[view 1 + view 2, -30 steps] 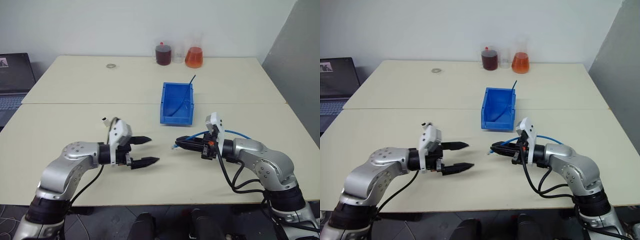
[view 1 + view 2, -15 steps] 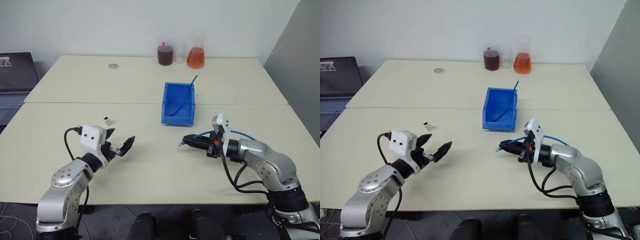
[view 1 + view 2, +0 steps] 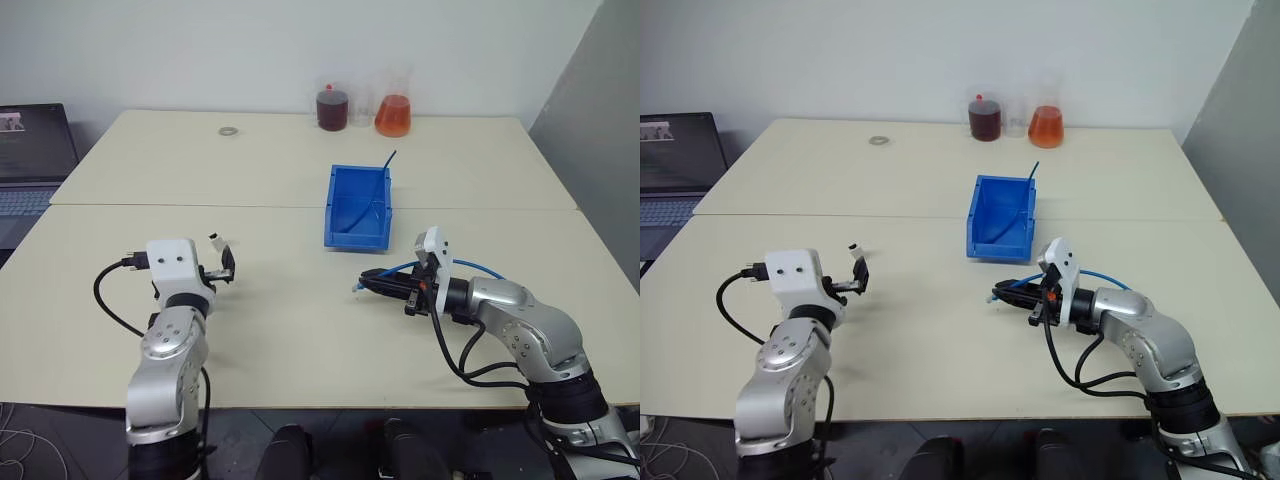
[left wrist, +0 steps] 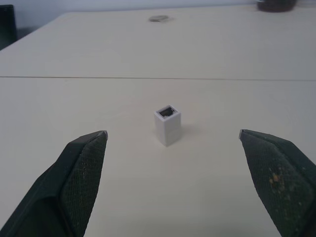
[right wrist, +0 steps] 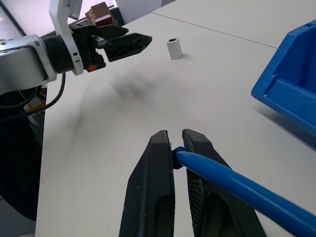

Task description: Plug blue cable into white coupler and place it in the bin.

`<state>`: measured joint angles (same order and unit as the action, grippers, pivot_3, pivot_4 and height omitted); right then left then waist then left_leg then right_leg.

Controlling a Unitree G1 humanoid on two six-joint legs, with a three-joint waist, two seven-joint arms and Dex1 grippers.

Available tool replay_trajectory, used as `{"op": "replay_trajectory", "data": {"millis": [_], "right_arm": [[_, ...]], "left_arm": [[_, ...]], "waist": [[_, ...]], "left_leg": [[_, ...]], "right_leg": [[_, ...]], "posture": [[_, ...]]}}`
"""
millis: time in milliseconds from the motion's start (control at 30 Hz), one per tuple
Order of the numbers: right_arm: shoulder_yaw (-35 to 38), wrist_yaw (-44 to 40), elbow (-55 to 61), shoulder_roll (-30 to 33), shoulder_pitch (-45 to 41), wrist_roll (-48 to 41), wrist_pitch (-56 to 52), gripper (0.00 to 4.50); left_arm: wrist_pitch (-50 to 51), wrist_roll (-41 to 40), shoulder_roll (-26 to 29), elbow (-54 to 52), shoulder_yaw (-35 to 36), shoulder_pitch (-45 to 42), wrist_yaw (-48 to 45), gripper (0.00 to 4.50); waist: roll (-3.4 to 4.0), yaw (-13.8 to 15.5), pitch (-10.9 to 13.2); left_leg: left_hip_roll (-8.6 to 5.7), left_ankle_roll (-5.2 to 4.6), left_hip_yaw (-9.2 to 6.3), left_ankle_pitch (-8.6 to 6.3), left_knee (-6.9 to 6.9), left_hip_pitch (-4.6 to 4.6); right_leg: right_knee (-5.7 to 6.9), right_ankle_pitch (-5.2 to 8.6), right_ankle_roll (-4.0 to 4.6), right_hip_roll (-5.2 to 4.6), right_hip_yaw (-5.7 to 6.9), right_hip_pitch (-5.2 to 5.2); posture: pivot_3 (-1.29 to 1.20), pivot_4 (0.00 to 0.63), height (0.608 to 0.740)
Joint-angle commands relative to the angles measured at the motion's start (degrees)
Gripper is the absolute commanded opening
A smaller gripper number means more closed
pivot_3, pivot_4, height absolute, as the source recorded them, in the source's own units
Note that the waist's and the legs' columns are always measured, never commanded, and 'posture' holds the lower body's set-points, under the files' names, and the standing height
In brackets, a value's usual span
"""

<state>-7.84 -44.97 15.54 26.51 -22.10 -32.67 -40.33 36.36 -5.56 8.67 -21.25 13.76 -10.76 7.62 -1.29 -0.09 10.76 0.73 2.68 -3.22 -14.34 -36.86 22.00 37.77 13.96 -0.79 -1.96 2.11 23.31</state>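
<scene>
The white coupler (image 3: pixel 214 240) stands upright on the table, its dark opening facing up, just beyond my left gripper (image 3: pixel 218 270). That gripper is open and points at the coupler (image 4: pixel 168 126), which sits between and past the two wide-spread fingers without touching them. My right gripper (image 3: pixel 366 284) is shut on the blue cable (image 5: pixel 222 182) near its plug end. The rest of the cable arcs back over the wrist (image 3: pixel 472 265). The bin (image 3: pixel 330 218) stands a little beyond the right gripper, near the table's middle.
A darker blue cable (image 3: pixel 384 168) lies in the bin and sticks out over its back rim. Flasks of dark red (image 3: pixel 328 108) and orange liquid (image 3: pixel 390 115) stand at the far edge, with a small ring (image 3: pixel 228 131) to their left. A laptop (image 3: pixel 30 150) sits at far left.
My left arm has swung out to the left, and its gripper has turned from pointing right to pointing forward at the coupler. The right gripper with the cable has stayed put.
</scene>
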Motion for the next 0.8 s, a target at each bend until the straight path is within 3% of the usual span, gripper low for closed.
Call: {"op": "replay_trajectory", "data": {"millis": [33,800], "right_arm": [[0.9,-0.2,2.0,0.0,-1.5,-0.3,0.5,0.07],[1.5,0.7,3.7,0.3,-2.1,-0.9,-0.9,0.06]], "left_arm": [[0.2,2.7,-1.5,3.4,-0.4,-3.3,4.0,4.5],[-11.3,1.1,-2.9,34.4,5.6,-20.6,10.2,4.5]], "waist": [[0.0,0.0,0.0],[-0.02,0.0,0.0]], "left_leg": [[-0.01,0.0,0.0,0.0,0.0,0.0],[-0.03,0.01,0.0,0.0,0.0,0.02]], "right_leg": [[0.0,0.0,0.0,0.0,-0.01,-0.01],[0.0,-0.01,0.0,-0.01,0.03,0.0]], "posture": [[0.0,0.15,0.74],[0.0,0.15,0.74]]}}
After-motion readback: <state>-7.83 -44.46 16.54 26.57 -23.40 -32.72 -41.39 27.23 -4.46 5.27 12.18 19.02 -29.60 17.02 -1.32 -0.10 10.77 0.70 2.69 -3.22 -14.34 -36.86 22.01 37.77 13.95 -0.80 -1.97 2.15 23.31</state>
